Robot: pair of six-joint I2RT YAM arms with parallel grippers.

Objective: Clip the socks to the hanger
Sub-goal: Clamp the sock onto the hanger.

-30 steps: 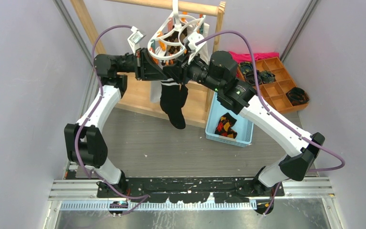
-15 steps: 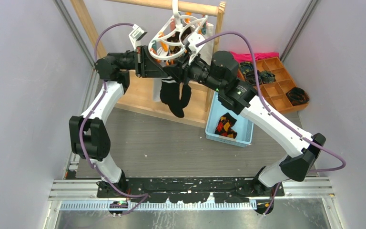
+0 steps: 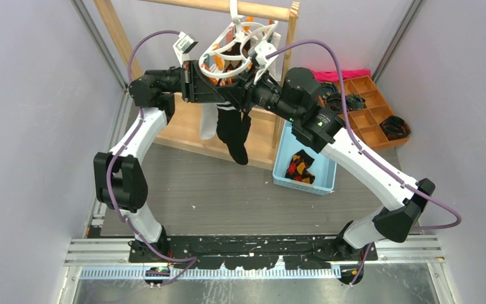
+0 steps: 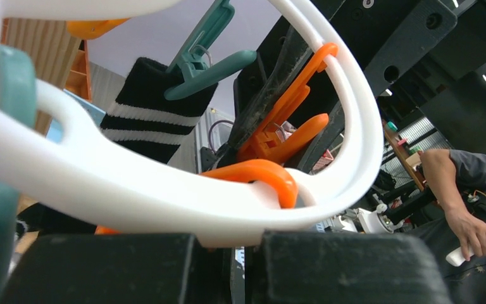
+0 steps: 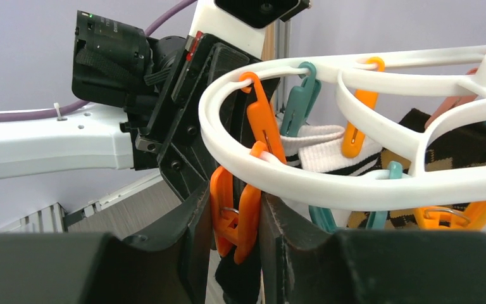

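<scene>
The white hanger [image 3: 233, 16] hangs from the wooden beam, and its ring [image 5: 304, 183] tilts between both grippers. One black sock [image 4: 149, 120] with white cuff stripes hangs from a teal clip [image 4: 202, 60]. My left gripper [image 3: 223, 96] is shut just under the ring [image 4: 133, 196], and the second black sock [image 3: 232, 133] dangles from its tips; the pinched cuff is mostly hidden. My right gripper [image 5: 235, 221] squeezes the handles of an orange clip [image 5: 248, 212] on the ring, with black sock fabric [image 5: 237, 282] right below the clip.
The wooden rack [image 3: 193, 133] stands behind the arms. A white sock [image 3: 207, 123] and an argyle sock [image 5: 462, 149] also hang from the hanger. To the right sit a blue bin [image 3: 285, 152] holding argyle socks and an orange divided tray [image 3: 370, 111].
The left gripper has barely moved, still holding the black sock. The hanger ring has tipped up, and the right wrist has followed it a little.
</scene>
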